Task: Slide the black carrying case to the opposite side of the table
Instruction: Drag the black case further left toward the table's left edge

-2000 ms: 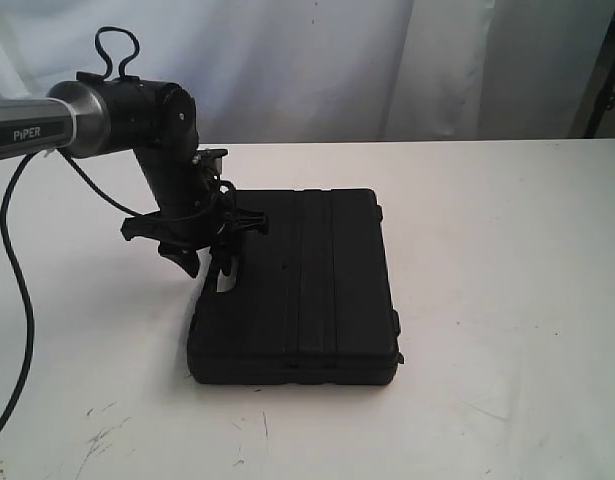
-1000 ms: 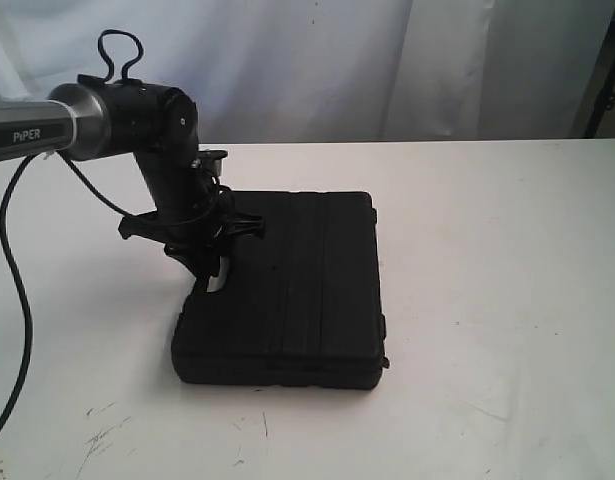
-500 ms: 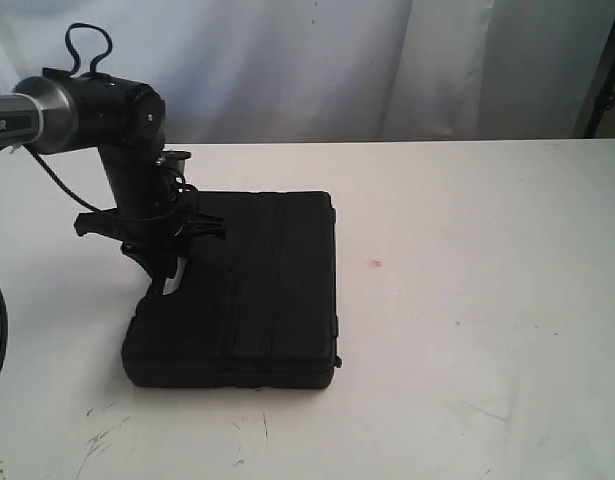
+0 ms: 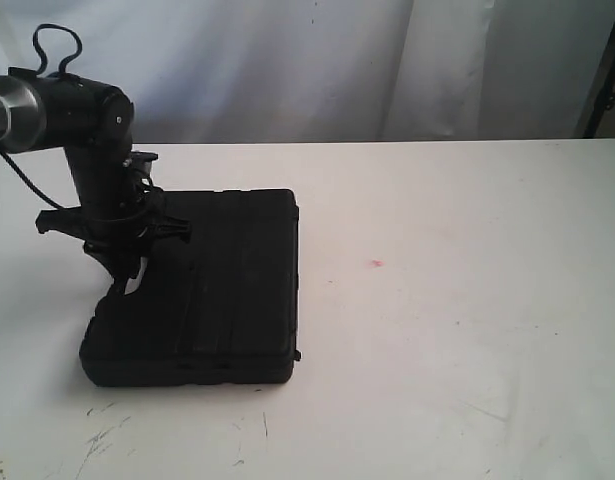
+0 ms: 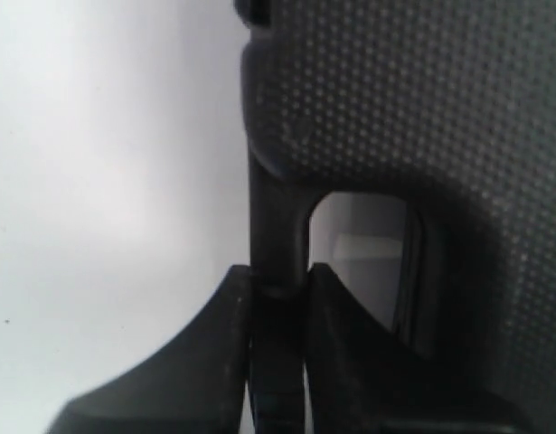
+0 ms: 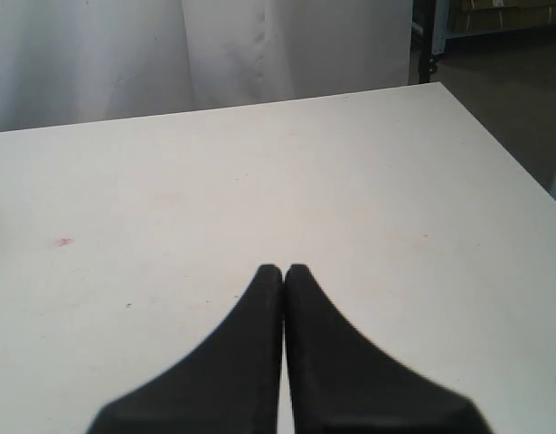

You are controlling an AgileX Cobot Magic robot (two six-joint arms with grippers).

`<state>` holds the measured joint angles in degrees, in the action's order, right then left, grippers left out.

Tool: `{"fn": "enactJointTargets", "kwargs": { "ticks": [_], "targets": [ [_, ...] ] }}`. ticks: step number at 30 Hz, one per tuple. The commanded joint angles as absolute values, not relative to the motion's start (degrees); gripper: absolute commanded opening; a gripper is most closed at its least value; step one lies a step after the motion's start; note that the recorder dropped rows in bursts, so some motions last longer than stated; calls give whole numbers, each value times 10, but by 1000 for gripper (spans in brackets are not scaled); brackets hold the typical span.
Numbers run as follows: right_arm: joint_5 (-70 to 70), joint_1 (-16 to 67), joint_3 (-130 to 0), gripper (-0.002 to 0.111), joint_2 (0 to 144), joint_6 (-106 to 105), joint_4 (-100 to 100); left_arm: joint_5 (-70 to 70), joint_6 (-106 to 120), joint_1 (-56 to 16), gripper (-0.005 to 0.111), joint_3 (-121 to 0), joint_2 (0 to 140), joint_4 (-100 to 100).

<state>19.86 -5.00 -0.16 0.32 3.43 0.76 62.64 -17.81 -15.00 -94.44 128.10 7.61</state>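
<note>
The black case lies flat on the desk, far left in ext. view. The left pincer is clamped narrow on its handle, prob. to drag w/o lifting; the right pincer is pinched closed, empty.

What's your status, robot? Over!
Left end effector shut on case handle. Right end effector shut, empty, above table. Black case flat, left side of table. Nothing seen blocking it.

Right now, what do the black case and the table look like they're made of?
The case looks like molded plastic, matte, given its fine dimpled texture and raised ribs. The table looks like smooth white laminate or painted board, which is unclear; dark scuffs mark it.
</note>
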Motion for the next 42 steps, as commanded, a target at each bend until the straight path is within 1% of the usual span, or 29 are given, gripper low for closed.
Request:
{"fn": "enactJointTargets", "kwargs": {
  "ticks": [1,8,21,28,34,42],
  "targets": [
    [198,-50,0,0,0,35,10,643,-184,-130,0,-942,1273,110],
    [198,-50,0,0,0,34,9,646,-163,-86,0,-942,1253,109],
    [198,-50,0,0,0,34,9,645,-117,-86,0,-942,1253,177],
    [198,-50,0,0,0,34,9,629,-85,-64,0,-939,1254,150],
    [198,-50,0,0,0,34,9,599,-85,-36,0,-900,1254,121],
    [198,-50,0,0,0,34,9,584,-68,-36,0,-902,1254,110]
  ]
}}
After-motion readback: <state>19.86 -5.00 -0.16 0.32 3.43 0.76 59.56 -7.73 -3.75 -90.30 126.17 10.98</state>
